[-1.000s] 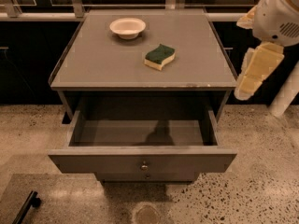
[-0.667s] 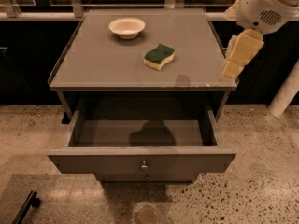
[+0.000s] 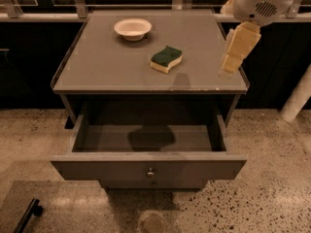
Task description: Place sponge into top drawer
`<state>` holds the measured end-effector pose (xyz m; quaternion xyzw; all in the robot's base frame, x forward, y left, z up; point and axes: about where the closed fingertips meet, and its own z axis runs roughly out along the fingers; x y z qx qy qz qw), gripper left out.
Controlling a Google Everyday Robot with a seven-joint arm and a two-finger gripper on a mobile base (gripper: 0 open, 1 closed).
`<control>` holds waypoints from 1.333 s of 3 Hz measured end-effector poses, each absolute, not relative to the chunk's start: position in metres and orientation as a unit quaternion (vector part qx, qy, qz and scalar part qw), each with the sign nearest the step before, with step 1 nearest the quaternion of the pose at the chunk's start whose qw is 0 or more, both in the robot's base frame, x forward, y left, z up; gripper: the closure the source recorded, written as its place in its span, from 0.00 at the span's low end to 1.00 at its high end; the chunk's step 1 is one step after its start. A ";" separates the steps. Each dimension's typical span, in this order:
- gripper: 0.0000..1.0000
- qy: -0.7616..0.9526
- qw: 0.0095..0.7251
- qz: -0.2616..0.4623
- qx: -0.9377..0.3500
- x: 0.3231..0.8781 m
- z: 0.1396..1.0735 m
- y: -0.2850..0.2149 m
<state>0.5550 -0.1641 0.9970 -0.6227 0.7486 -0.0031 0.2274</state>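
Note:
The sponge (image 3: 166, 59), pale yellow with a dark green top, lies on the grey cabinet top (image 3: 107, 67), right of centre. The top drawer (image 3: 148, 165) is pulled open below it; its inside is bare and its front panel carries a small round knob (image 3: 150, 172). My gripper (image 3: 232, 62) hangs from the white arm at the upper right, over the cabinet top's right edge. It is to the right of the sponge and apart from it, and it holds nothing.
A white bowl (image 3: 132, 28) sits at the back of the cabinet top. A lower drawer knob (image 3: 153, 183) shows just under the open drawer. Speckled floor surrounds the cabinet. A white post (image 3: 296, 98) stands at the right. A dark handle (image 3: 28, 215) lies at the bottom left.
The arm and gripper have moved left and slightly back, from beside the cabinet to over its right edge, nearer the sponge. The sponge, bowl and drawer have not moved.

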 end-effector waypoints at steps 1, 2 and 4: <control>0.00 0.763 0.266 0.022 -0.588 0.569 0.985 -0.171; 0.00 0.778 0.318 0.056 -0.538 0.611 0.966 -0.180; 0.00 0.794 0.332 0.124 -0.493 0.690 0.909 -0.182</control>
